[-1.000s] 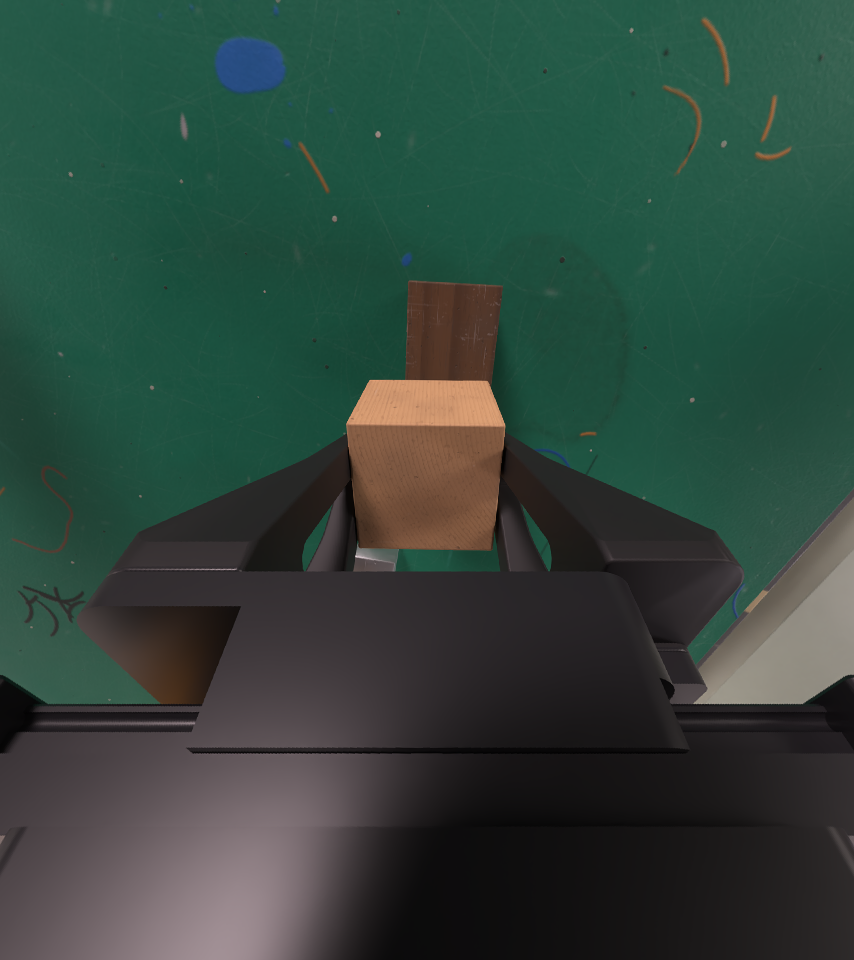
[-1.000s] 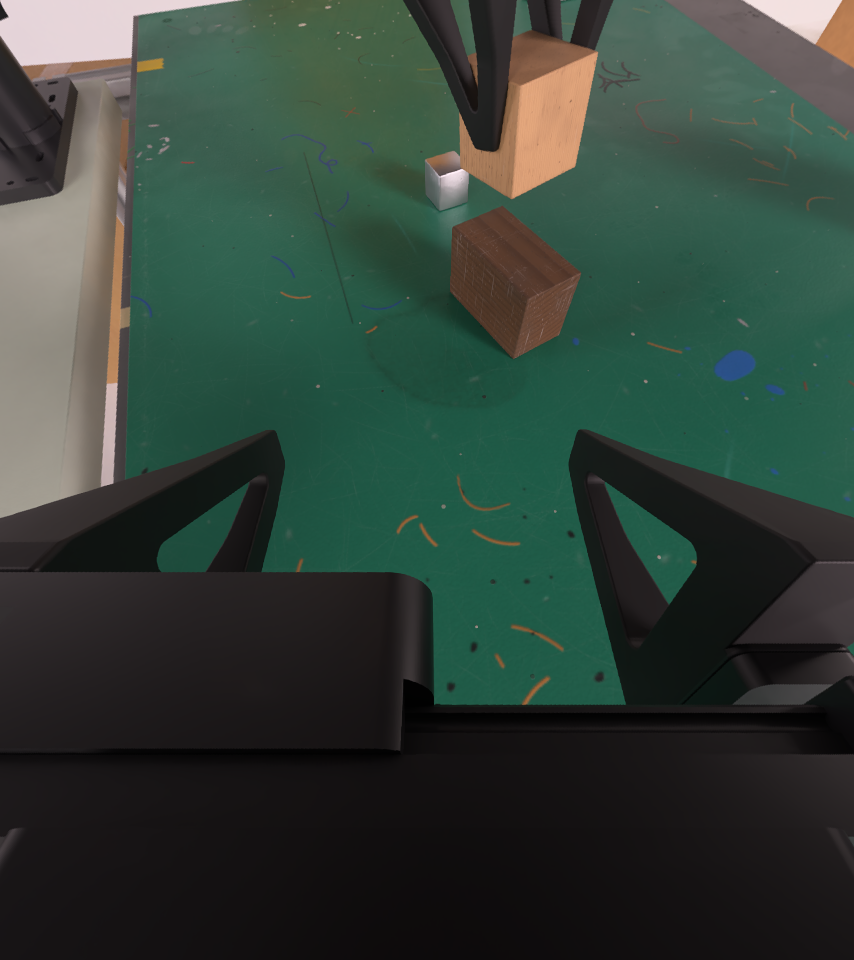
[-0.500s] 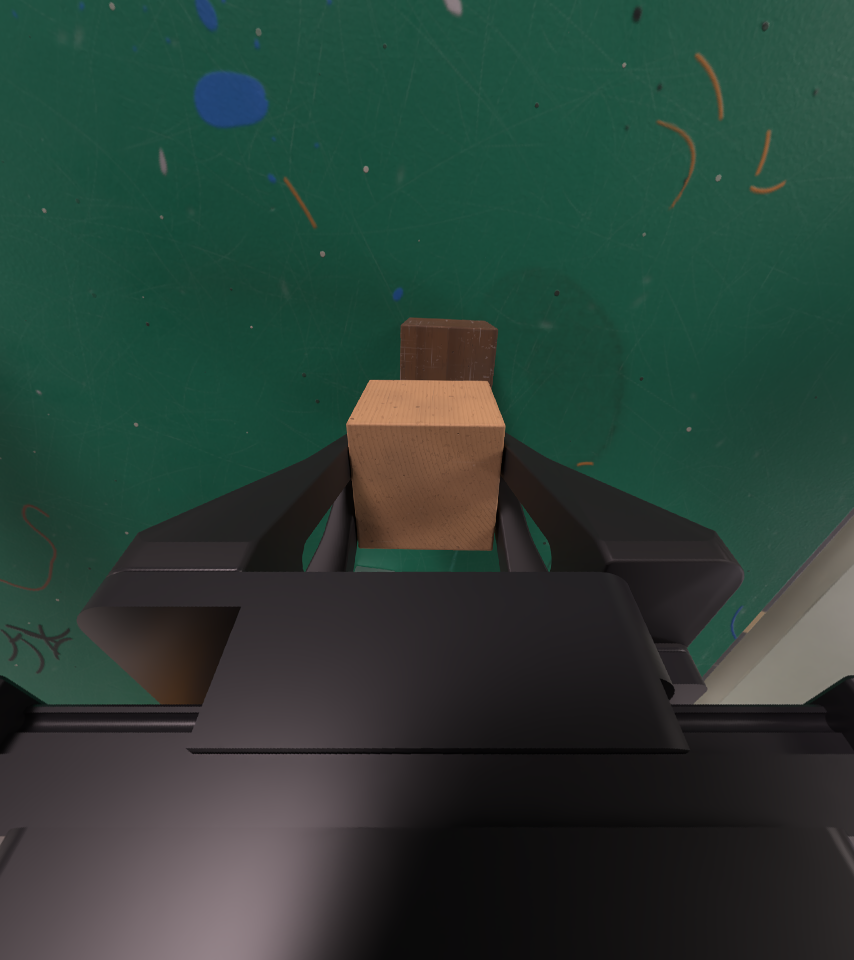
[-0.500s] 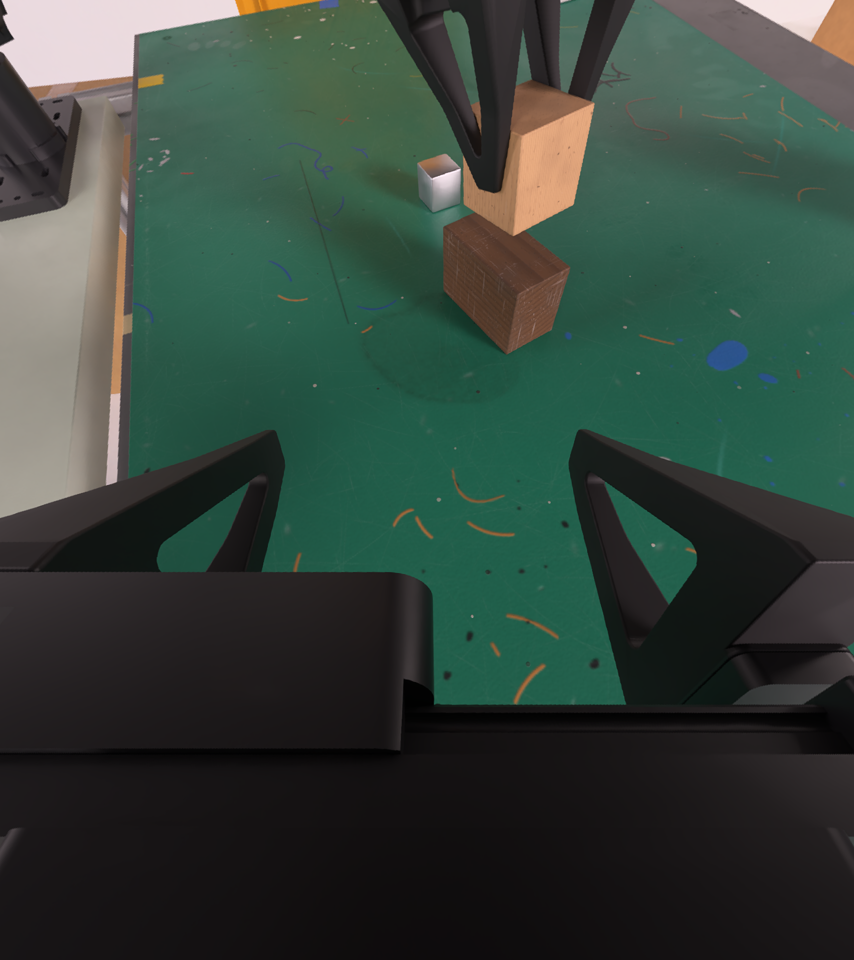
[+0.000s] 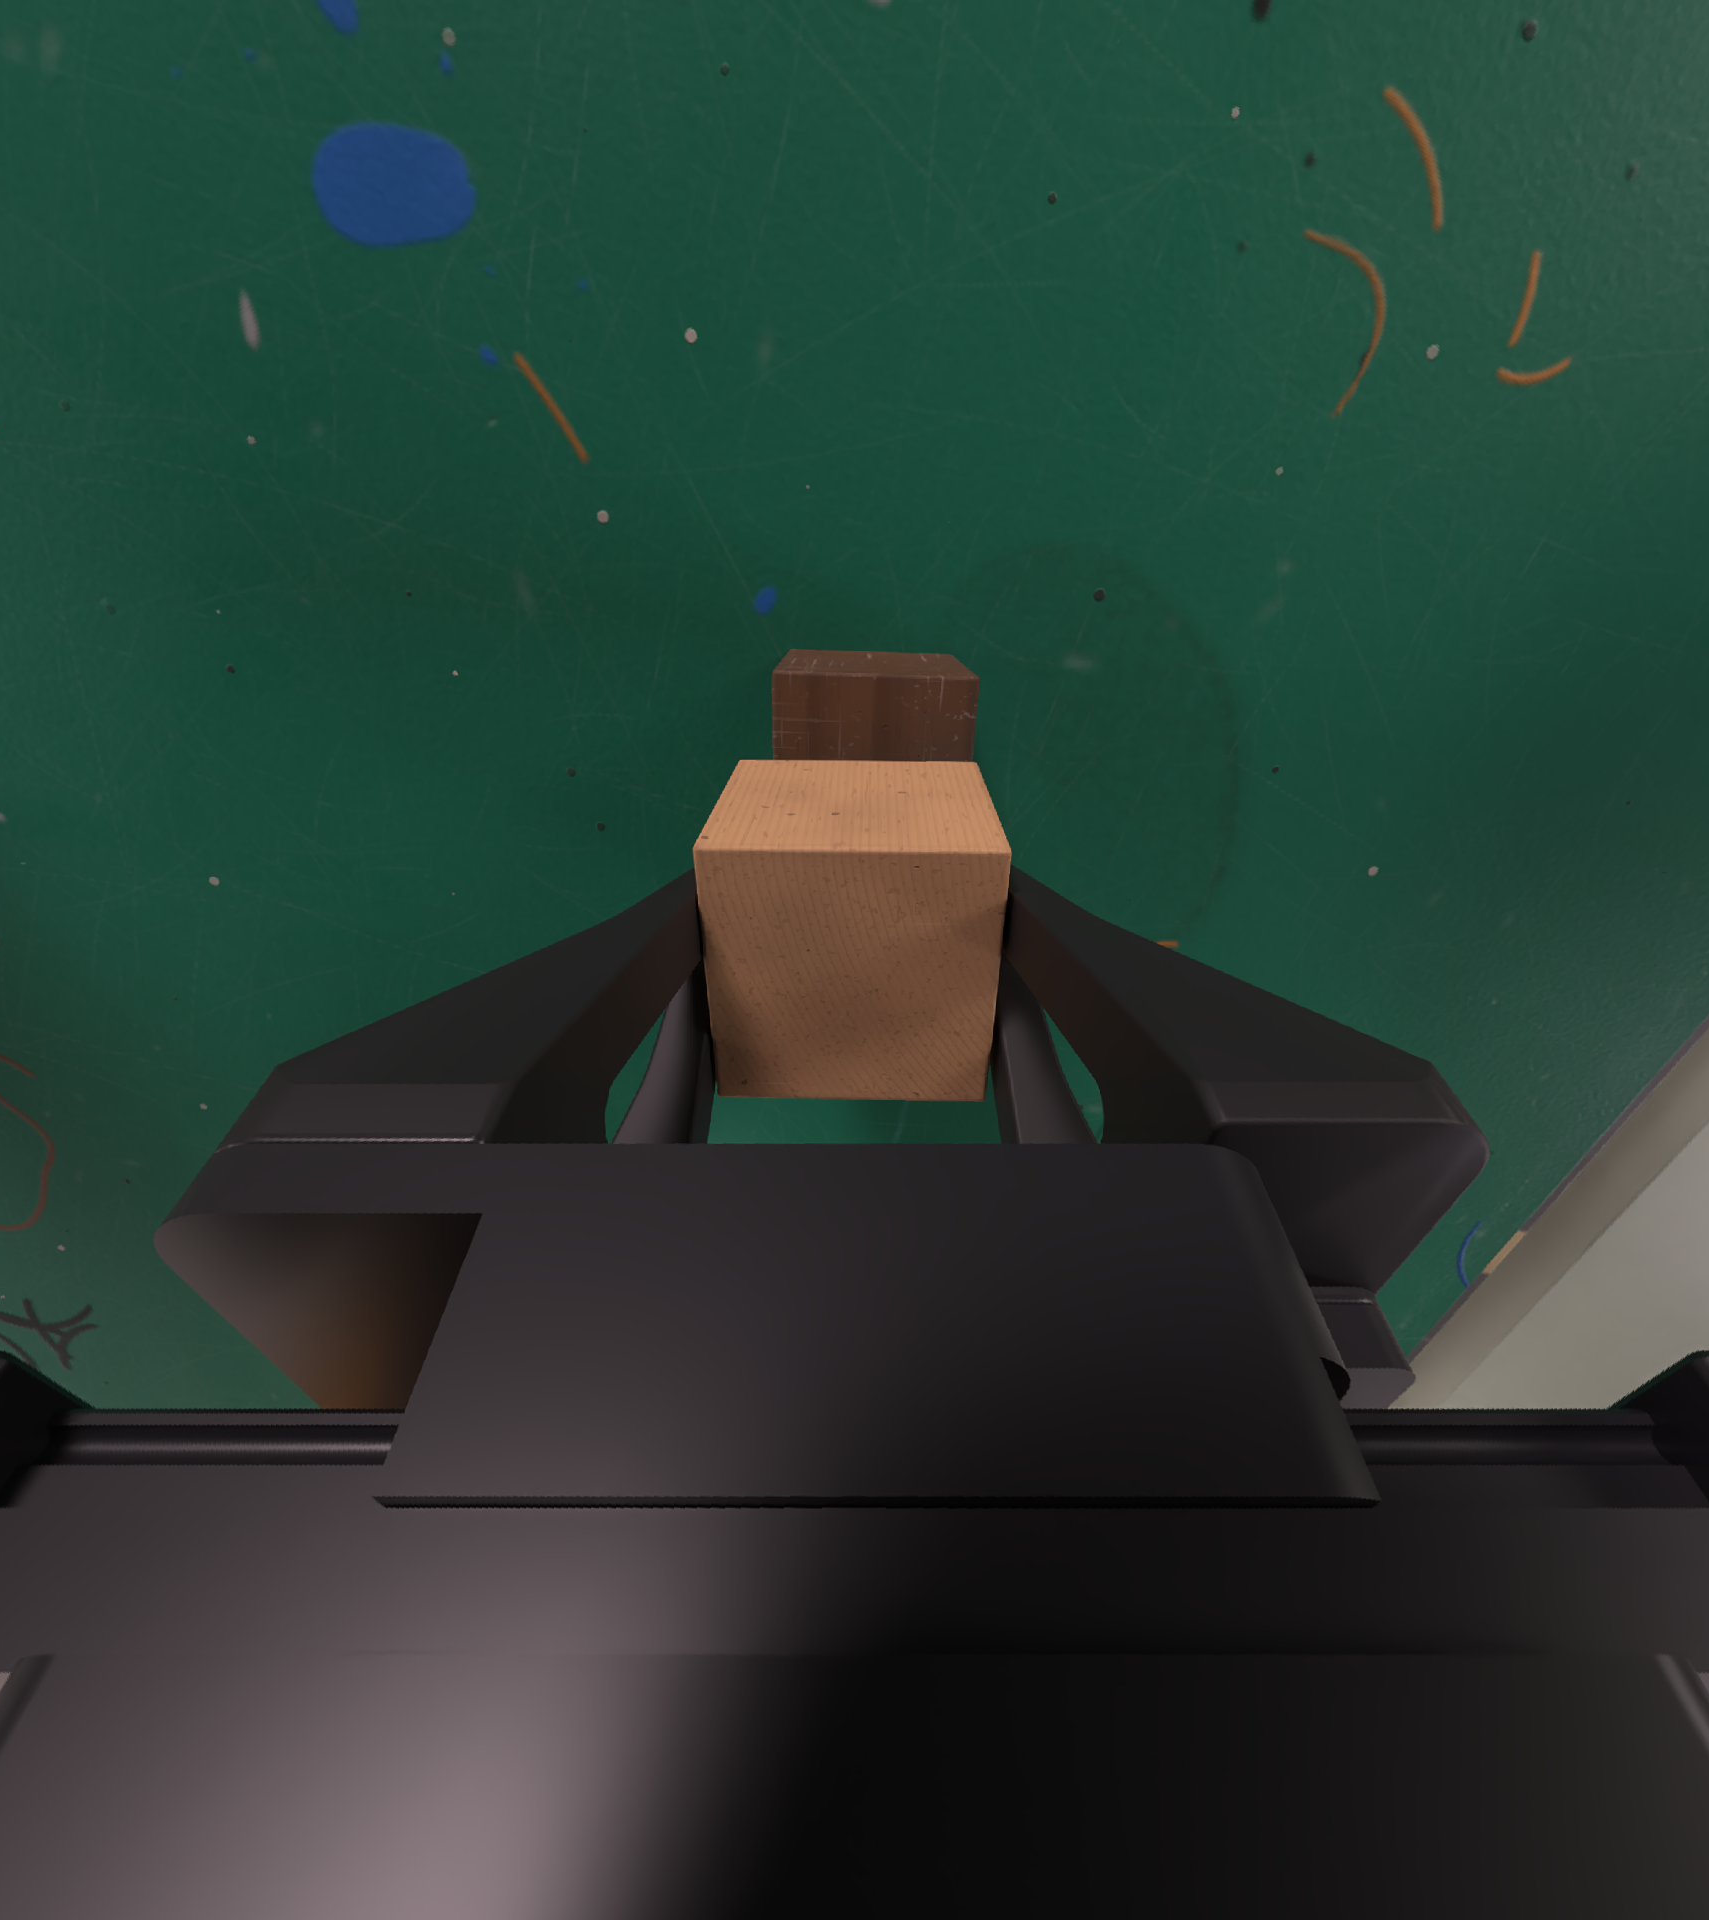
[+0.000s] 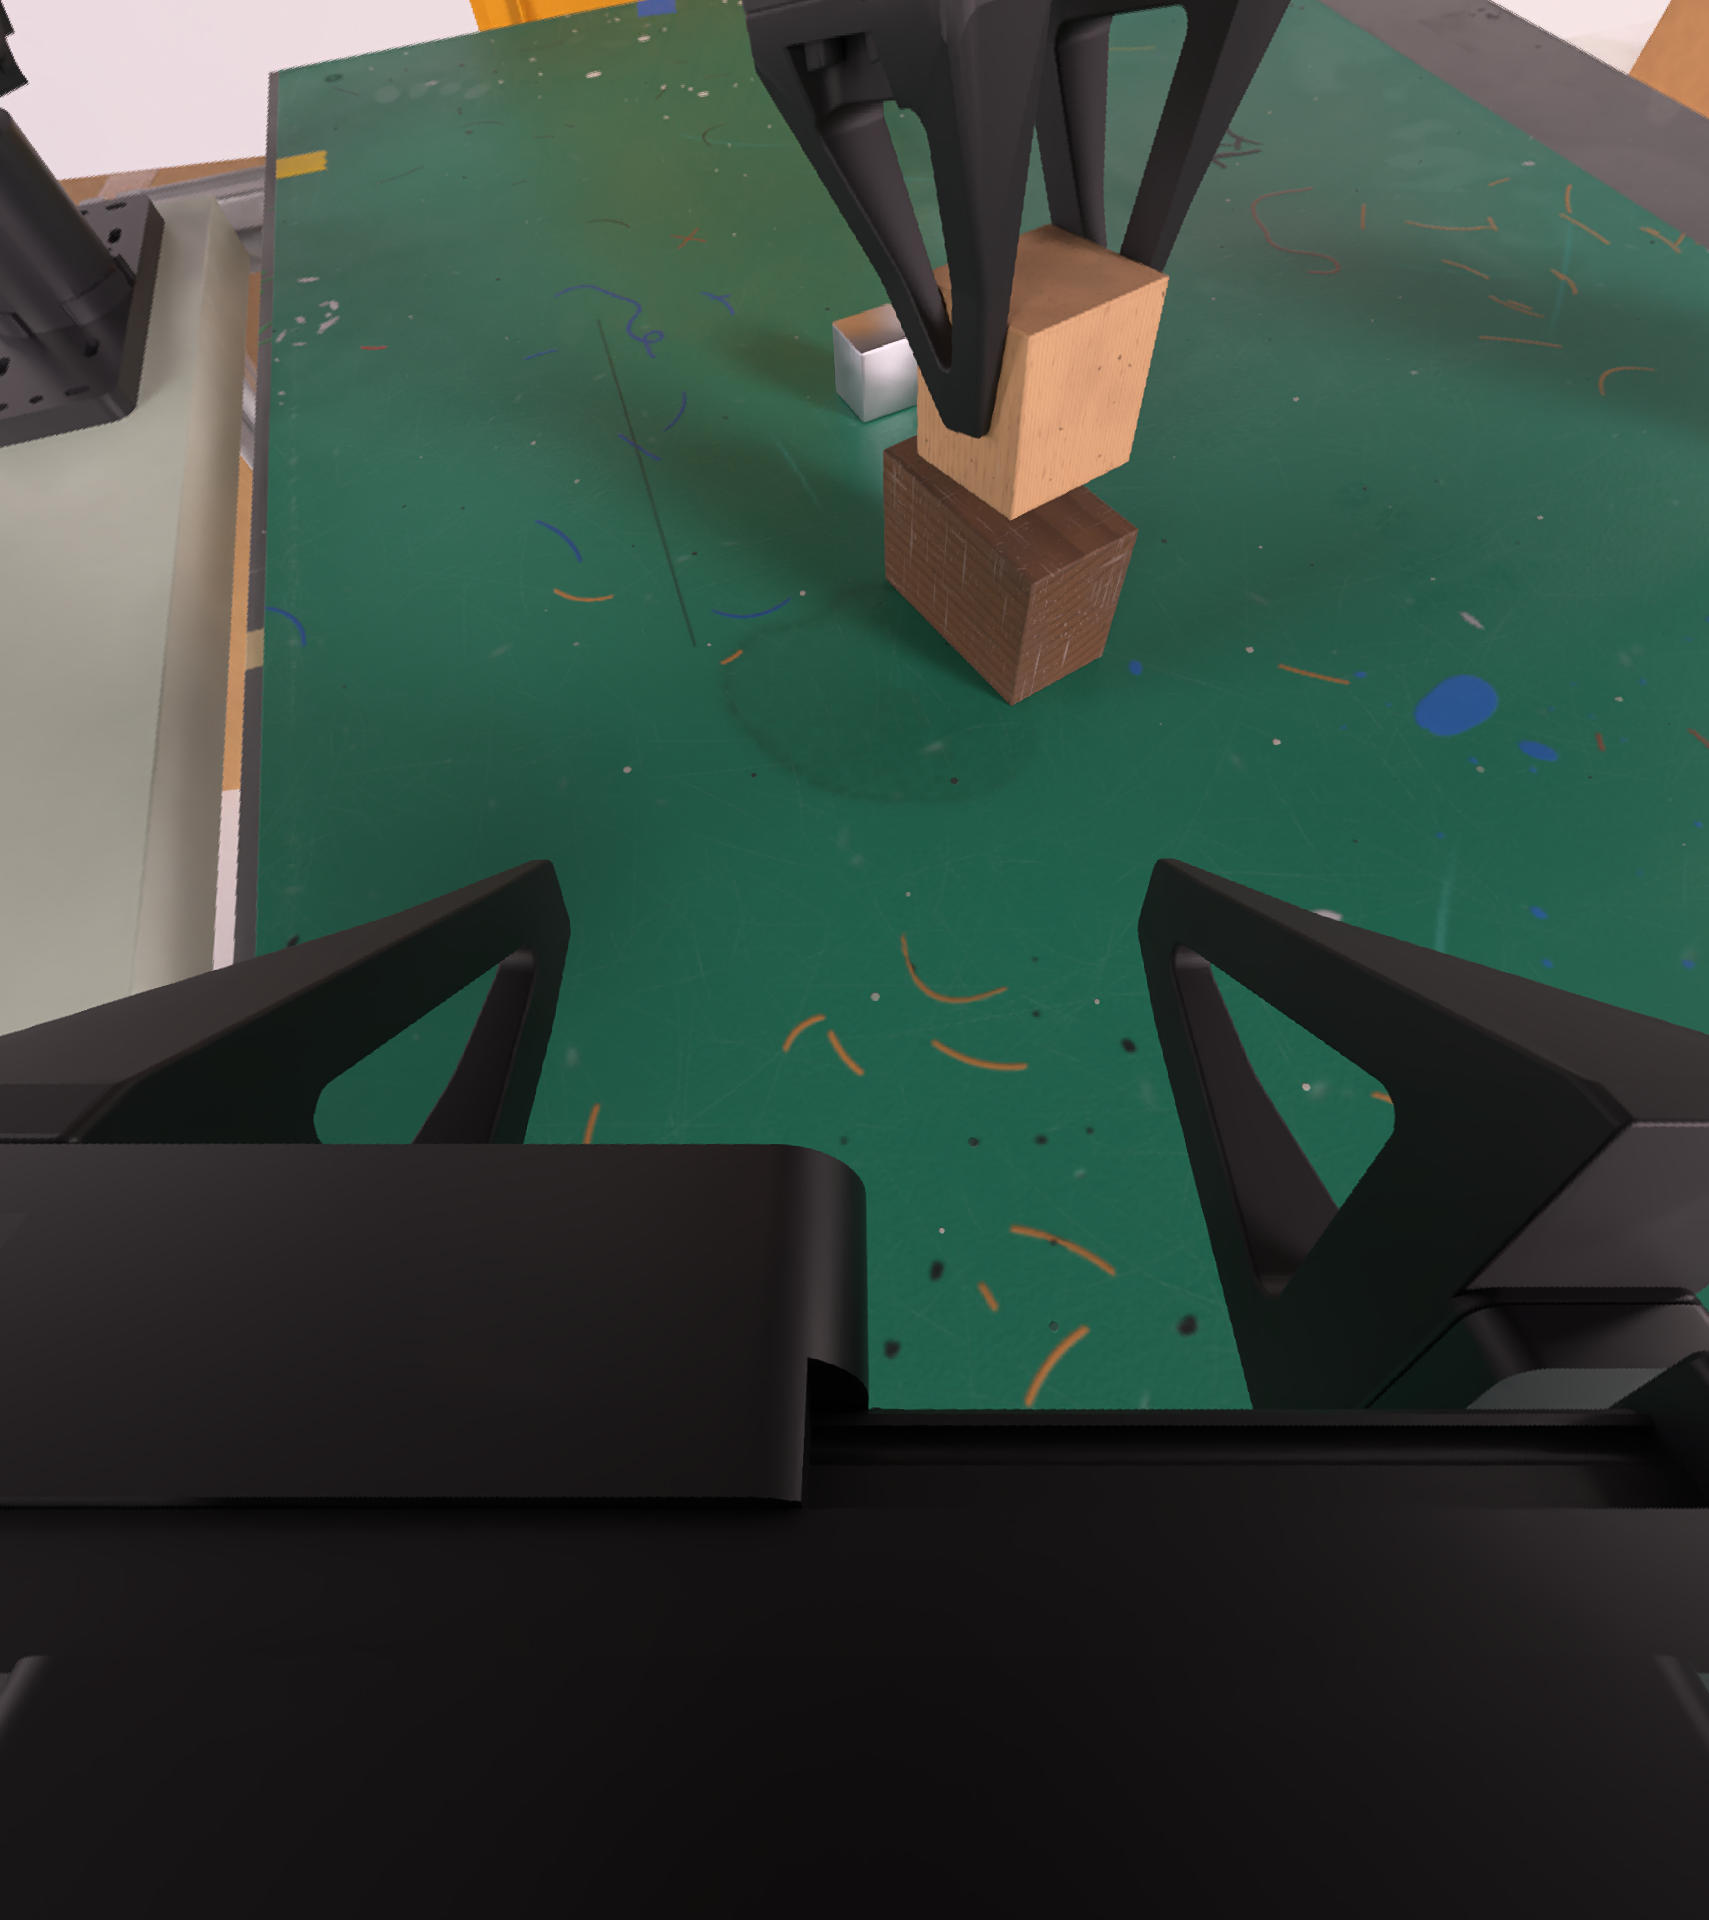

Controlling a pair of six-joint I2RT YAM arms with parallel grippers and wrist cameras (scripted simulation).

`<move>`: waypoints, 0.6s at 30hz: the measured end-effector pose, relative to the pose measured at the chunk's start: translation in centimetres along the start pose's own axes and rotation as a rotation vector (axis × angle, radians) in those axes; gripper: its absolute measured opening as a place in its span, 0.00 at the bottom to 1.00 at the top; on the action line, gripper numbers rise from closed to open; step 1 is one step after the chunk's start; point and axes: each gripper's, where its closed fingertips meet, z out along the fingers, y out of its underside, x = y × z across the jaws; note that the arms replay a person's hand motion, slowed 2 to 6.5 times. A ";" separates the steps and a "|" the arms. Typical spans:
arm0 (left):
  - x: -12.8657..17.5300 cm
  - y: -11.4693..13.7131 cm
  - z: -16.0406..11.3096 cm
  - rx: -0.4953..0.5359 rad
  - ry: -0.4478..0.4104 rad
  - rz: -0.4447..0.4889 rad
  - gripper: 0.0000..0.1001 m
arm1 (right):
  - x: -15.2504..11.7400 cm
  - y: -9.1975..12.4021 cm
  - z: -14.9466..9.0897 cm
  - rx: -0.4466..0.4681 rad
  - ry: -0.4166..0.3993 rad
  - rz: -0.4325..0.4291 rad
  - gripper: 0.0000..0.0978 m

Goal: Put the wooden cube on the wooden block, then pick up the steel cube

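My left gripper [image 5: 852, 914] is shut on the light wooden cube [image 5: 848, 966]. In the right wrist view the cube [image 6: 1058, 384] rests on or just over the top of the dark wooden block [image 6: 1011, 582], with the left gripper [image 6: 1047, 343] still around it. In the left wrist view only the far part of the dark block [image 5: 876, 707] shows beyond the cube. The small steel cube [image 6: 871, 364] stands on the green mat just behind and left of the stack. My right gripper [image 6: 855, 894] is open and empty above the mat, well short of the stack.
The green mat [image 6: 476, 727] bears paint specks and scribbles. A pale bench strip with a black arm base [image 6: 50, 301] runs along the mat's left side. The mat's edge and a pale surface [image 5: 1660, 1195] show at the right in the left wrist view.
My left gripper has carried the light cube over the dark block and is lowering it toward the block's top. The right gripper has stayed open, and its view has drawn slightly back from the stack.
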 end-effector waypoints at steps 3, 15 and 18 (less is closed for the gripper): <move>0.1 0.0 0.2 0.000 0.008 0.001 0.40 | 0.0 0.0 0.0 0.000 0.000 0.000 0.96; 0.1 -0.1 0.5 -0.004 0.016 0.012 0.40 | 0.0 0.0 0.0 0.000 -0.001 -0.002 0.96; 0.1 -0.1 0.5 -0.008 0.017 0.015 0.40 | 0.0 0.0 0.0 0.000 -0.002 -0.002 0.96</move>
